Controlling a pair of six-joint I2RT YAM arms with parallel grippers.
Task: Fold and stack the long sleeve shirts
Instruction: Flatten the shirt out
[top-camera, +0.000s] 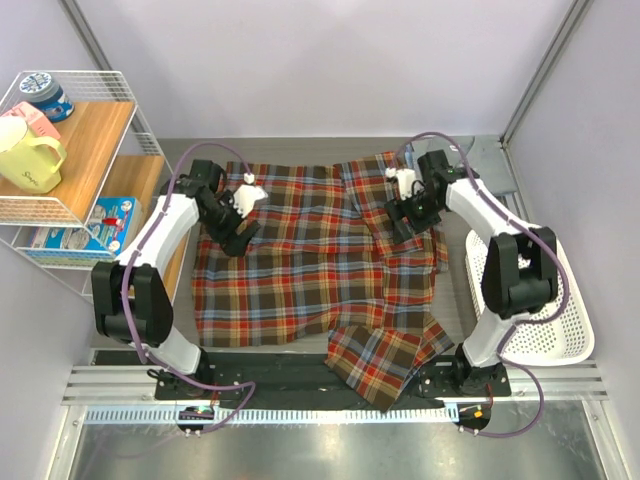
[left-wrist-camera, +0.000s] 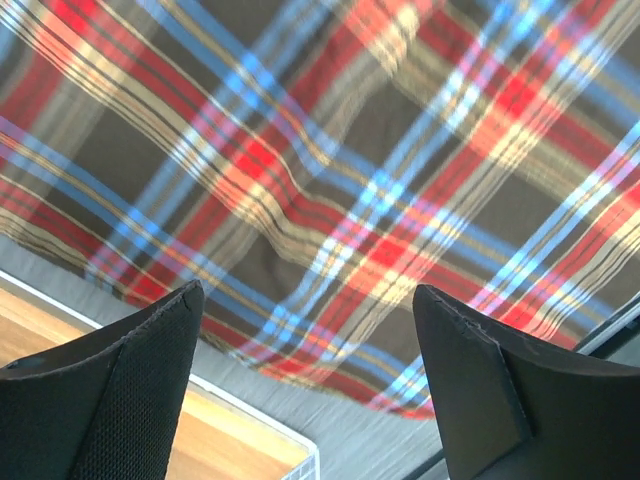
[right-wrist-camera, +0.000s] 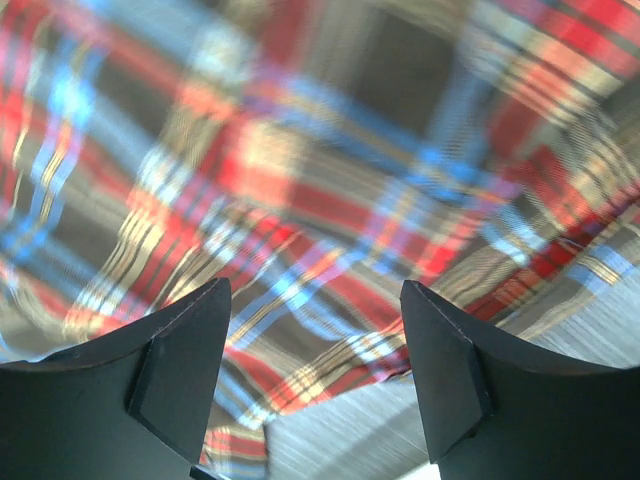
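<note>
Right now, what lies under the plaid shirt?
Grey table and a pale blue-grey folded item show past the edges of the plaid shirt, and its near corner overhangs the black strip. Whatever lies beneath its spread middle is covered.

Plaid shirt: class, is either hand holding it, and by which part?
Nothing held: left hand and right hand stand open over the plaid shirt.
</note>
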